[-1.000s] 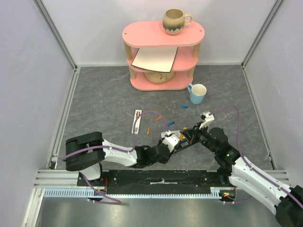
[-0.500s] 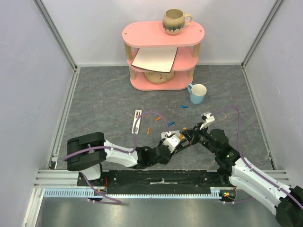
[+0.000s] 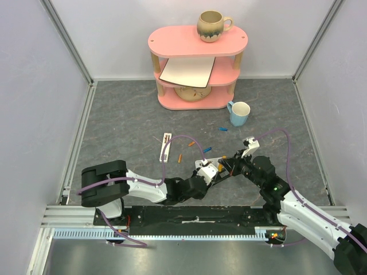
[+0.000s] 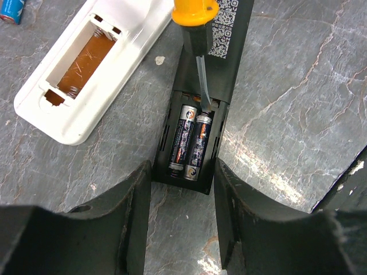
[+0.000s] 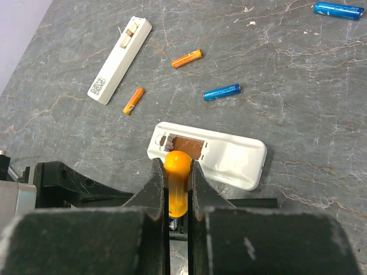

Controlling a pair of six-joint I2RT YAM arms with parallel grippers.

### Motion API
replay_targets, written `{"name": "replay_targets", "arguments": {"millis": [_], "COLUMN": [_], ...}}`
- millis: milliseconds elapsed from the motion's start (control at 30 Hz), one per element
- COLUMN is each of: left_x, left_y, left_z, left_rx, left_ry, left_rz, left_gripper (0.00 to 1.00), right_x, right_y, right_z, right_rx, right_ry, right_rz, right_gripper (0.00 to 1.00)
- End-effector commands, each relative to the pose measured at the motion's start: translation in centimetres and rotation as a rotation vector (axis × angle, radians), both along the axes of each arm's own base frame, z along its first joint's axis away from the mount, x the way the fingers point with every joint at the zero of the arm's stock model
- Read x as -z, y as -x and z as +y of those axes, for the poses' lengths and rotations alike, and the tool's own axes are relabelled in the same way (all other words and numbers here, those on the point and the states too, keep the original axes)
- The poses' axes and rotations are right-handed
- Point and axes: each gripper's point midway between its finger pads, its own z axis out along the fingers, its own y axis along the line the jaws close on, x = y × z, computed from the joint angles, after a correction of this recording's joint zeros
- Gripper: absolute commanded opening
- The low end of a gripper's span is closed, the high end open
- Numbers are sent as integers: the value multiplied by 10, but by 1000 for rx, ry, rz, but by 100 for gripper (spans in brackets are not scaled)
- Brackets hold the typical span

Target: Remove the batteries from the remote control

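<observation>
A black remote control (image 4: 200,123) lies with its back open, and two dark batteries (image 4: 191,143) sit side by side in its bay. My left gripper (image 4: 182,183) grips the remote's near end between its fingertips. My right gripper (image 5: 176,166) is shut on an orange-handled screwdriver (image 5: 178,183). The screwdriver's tip (image 4: 204,103) rests at the far end of the batteries. A white remote (image 5: 212,154) with an empty bay lies beside it. Loose cells lie beyond it: two orange batteries (image 5: 187,58) (image 5: 133,101) and two blue batteries (image 5: 221,92) (image 5: 337,10).
A slim white remote (image 5: 119,61) lies to the far left of the loose cells. A blue mug (image 3: 239,113) stands in front of the pink shelf (image 3: 198,69) at the back. The shelf holds a mug, a board and a bowl.
</observation>
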Motion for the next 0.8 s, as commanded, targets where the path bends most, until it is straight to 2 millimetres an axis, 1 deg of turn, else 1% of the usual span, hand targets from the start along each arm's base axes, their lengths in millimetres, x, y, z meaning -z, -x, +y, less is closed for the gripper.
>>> {"name": "replay_targets", "arguments": {"millis": [0,200,367,533,567,600,667,767], "left_x": [51,52,51,53,53,53,53,55], "left_y": [20,19,20,20,20,20,20,21], "left_z": [44,45,44,44,43,43,42,44], "left_rx": [-19,-24,-23,-22,-21,-23,-20,-20], "left_ry": [-195,-198,-195,-198,-198,-196,-196,-200], "left_rz": [107,106,106,108,109,109,110,113], "left_gripper": [10,9,8,2,2,2,2,2], "right_x": [9,19,19,15,20,15,13,-1], "right_y": [1,3,5,12,14,13,16,15], "right_z": [-5,-4,1,15,16,19,23,27], "right_rx": [19,17,-2,-46,-48,-56,-70,-83], "right_ry": [23,32,9,-105,-115,-138,-171,-211], "right_rz": [13,44,57,87,106,93,107,86], "right_gripper": [0,0,0,0,0,0,0,0]}}
